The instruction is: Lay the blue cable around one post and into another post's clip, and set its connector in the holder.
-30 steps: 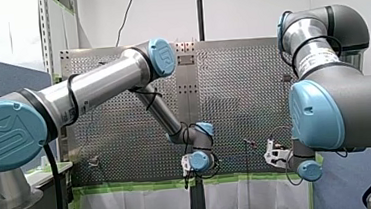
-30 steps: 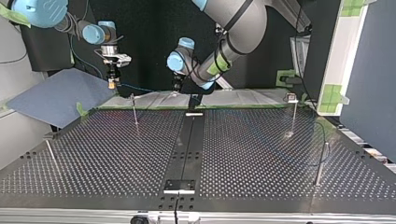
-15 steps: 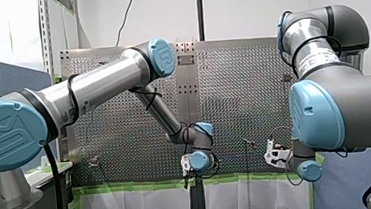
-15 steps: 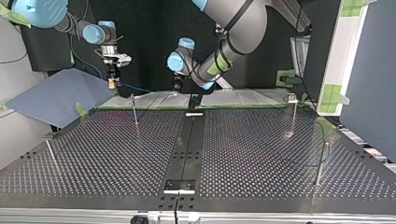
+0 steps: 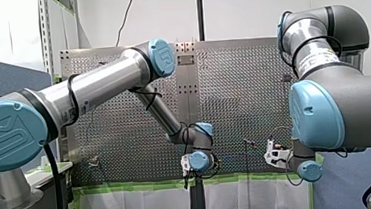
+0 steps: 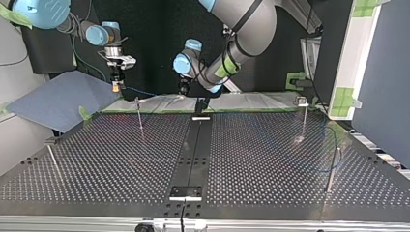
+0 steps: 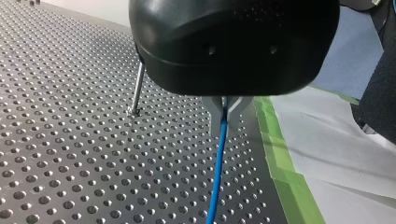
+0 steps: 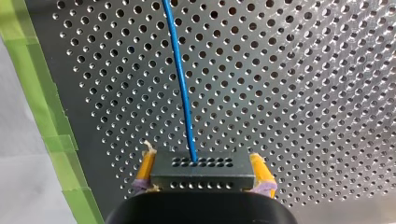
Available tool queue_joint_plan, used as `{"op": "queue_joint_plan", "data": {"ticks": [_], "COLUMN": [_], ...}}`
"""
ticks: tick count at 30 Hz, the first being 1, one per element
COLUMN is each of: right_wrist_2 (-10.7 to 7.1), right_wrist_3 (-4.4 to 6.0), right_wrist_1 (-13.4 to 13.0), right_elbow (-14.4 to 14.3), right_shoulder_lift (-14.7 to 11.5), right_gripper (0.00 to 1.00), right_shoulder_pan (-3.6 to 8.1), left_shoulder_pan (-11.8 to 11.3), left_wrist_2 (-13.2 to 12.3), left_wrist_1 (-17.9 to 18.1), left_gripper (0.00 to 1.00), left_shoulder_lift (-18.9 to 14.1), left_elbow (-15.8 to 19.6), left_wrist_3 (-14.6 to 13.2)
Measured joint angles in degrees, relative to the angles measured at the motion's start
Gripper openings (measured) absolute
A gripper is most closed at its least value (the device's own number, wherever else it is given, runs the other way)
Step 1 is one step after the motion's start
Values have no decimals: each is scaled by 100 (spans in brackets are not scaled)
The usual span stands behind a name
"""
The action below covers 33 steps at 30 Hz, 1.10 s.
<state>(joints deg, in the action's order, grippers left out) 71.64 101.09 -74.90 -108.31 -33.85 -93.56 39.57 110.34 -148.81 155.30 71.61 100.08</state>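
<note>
Blue cable runs ahead from its connector, clamped between my right end effector's yellow pads; my left end effector (metal fingers) is closed on the cable.

4 thin posts on perforated table; wide open room between them.

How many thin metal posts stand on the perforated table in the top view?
4, by the top view: far-left post, far-right post, near-right post, near-left post. Others may be hidden.
</note>
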Motion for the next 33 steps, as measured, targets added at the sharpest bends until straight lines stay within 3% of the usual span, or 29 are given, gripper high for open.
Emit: {"op": "queue_joint_plan", "data": {"ticks": [16,33], "right_wrist_2": [5,184], "right_wrist_3": [-18,-34], "right_wrist_1": [42,113], "right_elbow": [0,-3], "right_shoulder_lift": [3,5], "right_gripper": [0,0], "right_shoulder_pan": [23,102], "left_shoulder_pan": [79,382], "left_wrist_2": [76,166], "left_wrist_1": [4,16], "left_gripper": [0,0], "left_shoulder_lift": [-4,-5], "left_elbow": [-2,-56], "left_wrist_3": [-6,-15]}}
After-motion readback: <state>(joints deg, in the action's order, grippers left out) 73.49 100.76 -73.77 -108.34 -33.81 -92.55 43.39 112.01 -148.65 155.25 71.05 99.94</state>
